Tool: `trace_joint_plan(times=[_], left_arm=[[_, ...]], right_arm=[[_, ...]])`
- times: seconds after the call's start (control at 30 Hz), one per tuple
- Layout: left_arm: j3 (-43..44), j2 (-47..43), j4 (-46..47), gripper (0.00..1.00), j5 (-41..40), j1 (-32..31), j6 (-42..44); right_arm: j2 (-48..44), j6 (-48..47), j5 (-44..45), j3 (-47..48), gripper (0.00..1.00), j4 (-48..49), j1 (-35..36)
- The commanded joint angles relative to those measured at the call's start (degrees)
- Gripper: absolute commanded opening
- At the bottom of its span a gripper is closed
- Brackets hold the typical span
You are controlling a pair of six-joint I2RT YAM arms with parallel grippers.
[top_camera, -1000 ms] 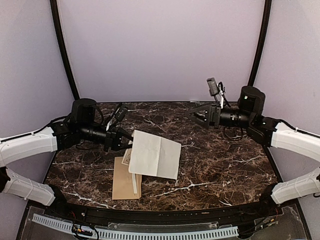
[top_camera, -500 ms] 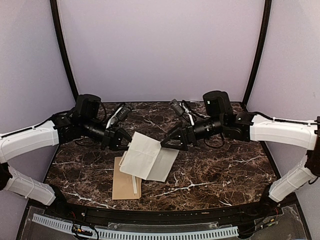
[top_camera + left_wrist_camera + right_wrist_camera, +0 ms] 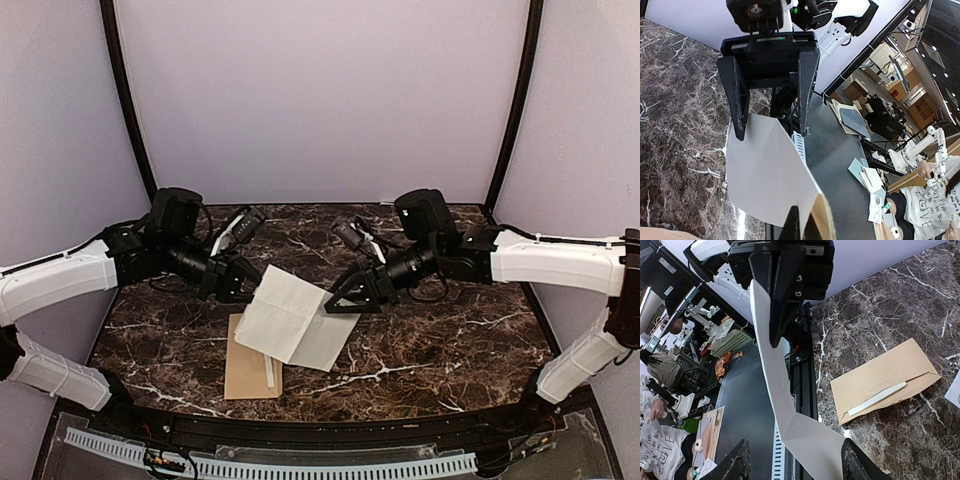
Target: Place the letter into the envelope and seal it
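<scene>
Right arm has swung in from the back right corner to the middle of the table (image 3: 440, 330). The right gripper (image 3: 335, 302) now sits at the right edge of the letter (image 3: 295, 320), where a second ago it was well clear. Its jaws have narrowed since then but are not closed. In the right wrist view the fingers (image 3: 737, 465) stand apart with the sheet running between them, not pinched.

Left gripper (image 3: 252, 285) has shifted only slightly and is clamped tight on the letter's left edge. The sheet has turned and tipped: earlier it hung fairly square, now it sits diagonal, sagging toward the right gripper, with the centre fold visible. It's off the table, carried by the left gripper alone.

Envelope (image 3: 248, 375) is unmoved. It lies flat on the table at front left, just below the held letter, and from above the sheet covers its far end. White strip (image 3: 269, 372) shows along its right side. Neither gripper touches the envelope, and the letter isn't in it.
</scene>
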Motion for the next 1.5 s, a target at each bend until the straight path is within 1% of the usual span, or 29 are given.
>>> trace_joint_plan(times=[0.0, 0.2, 0.27, 0.33, 0.37, 0.4, 0.43, 0.47, 0.5, 0.53, 0.57, 0.6, 0.63, 0.67, 0.7, 0.73, 0.77, 0.8, 0.83, 0.9, 0.93, 1.2, 1.33, 1.47], left_arm=[[1.6, -0.4, 0.9, 0.0, 2.4, -0.1, -0.3], [1.6, -0.3, 1.2, 0.0, 1.6, -0.1, -0.8], [1.5, -0.4, 1.6, 0.0, 1.2, -0.1, -1.1], [1.2, -0.5, 1.9, 0.0, 0.3, -0.1, -1.4], [1.2, -0.6, 1.9, 0.0, -1.5, -0.1, -1.5], [1.1, -0.8, 1.6, 0.06, -2.8, -0.1, -1.4], [1.1, -1.0, 1.3, 0.09, -6.5, -0.1, -1.4], [1.3, -1.5, -0.1, 0.16, -8.8, -0.1, -0.7], [1.6, -1.7, -1.1, 0.31, -14.9, -0.1, -0.2], [2.1, -2.5, -3.3, 0.37, -18.3, 0.0, 0.6], [2.3, -3.0, -4.2, 0.47, -26.4, 0.1, 0.8], [2.4, -4.3, -5.2, 0.52, -30.6, 0.3, 0.7], [2.3, -5.0, -5.5, 0.59, -37.7, 0.8, 0.5], [2.2, -6.4, -5.8, 0.62, -41.2, 1.0, -0.1], [2.2, -7.7, -5.9, 0.65, -48.0, 1.4, -0.5], [2.3, -8.2, -6.3, 0.66, -51.0, 1.5, -1.1], [2.4, -8.7, -7.1, 0.66, -55.8, 1.5, -1.5], [3.2, -8.7, -7.6, 0.66, -57.0, 1.5, -1.4], [3.6, -8.2, -8.5, 0.66, -57.1, 1.5, -1.3], [4.7, -6.9, -8.6, 0.66, -52.7, 1.3, -1.8], [4.7, -6.5, -8.3, 0.66, -49.0, 0.7, -1.9], [4.4, -0.7, 1.6, 0.7, -32.8, -7.4, -1.9], [5.4, 3.1, 5.3, 0.72, -28.0, -10.8, -2.0], [7.4, 7.2, 4.2, 0.72, -26.5, -13.2, -0.6]], right_arm=[[-0.2, -0.2, -3.0, -1.5, 0.54, 1.5, 0.5], [-0.3, 0.0, -4.8, -2.3, 0.29, 2.2, 0.6], [-0.8, 0.5, -5.1, -2.9, 0.18, 3.2, 0.7], [-1.6, 1.3, -5.5, -3.8, 0.01, 4.7, 0.6], [-2.2, 1.9, -5.5, -4.3, 0.0, 5.8, 0.6], [-2.9, 2.5, -5.1, -4.9, 0.0, 6.5, 0.6], [-3.7, 3.0, -4.2, -5.6, 0.0, 7.9, 0.5], [-4.7, 3.3, -3.0, -6.1, 0.0, 8.6, 0.3], [-5.9, 3.6, -1.3, -6.6, 0.0, 8.8, 0.1], [-6.7, 4.0, 0.3, -7.1, 0.0, 8.8, -0.4], [-7.3, 4.3, 1.9, -7.6, 0.0, 8.8, -0.8], [-7.9, 4.9, 3.8, -8.3, 0.0, 8.8, -1.7], [-8.5, 5.6, 5.7, -8.9, 0.0, 8.8, -2.5], [-8.9, 6.2, 7.5, -9.5, 0.0, 8.6, -3.2], [-9.2, 6.8, 8.8, -9.9, 0.0, 8.2, -3.9], [-9.4, 7.2, 10.6, -10.2, 0.0, 7.6, -4.4], [-9.4, 7.6, 12.9, -10.5, 0.0, 7.2, -4.8], [-9.2, 7.7, 13.6, -10.5, 0.0, 6.4, -5.0], [-8.9, 7.5, 14.2, -10.2, 0.0, 5.4, -5.1], [-8.1, 7.4, 13.8, -9.9, 0.0, 5.0, -5.0], [-7.7, 7.6, 13.1, -9.7, 0.0, 5.2, -5.0], [-5.7, 7.2, 10.3, -6.9, 0.0, 6.7, -2.2], [-4.5, 6.9, 9.1, -5.2, 0.0, 6.7, -1.1], [-2.9, 6.2, 8.1, -3.3, 0.0, 6.7, -0.1]])
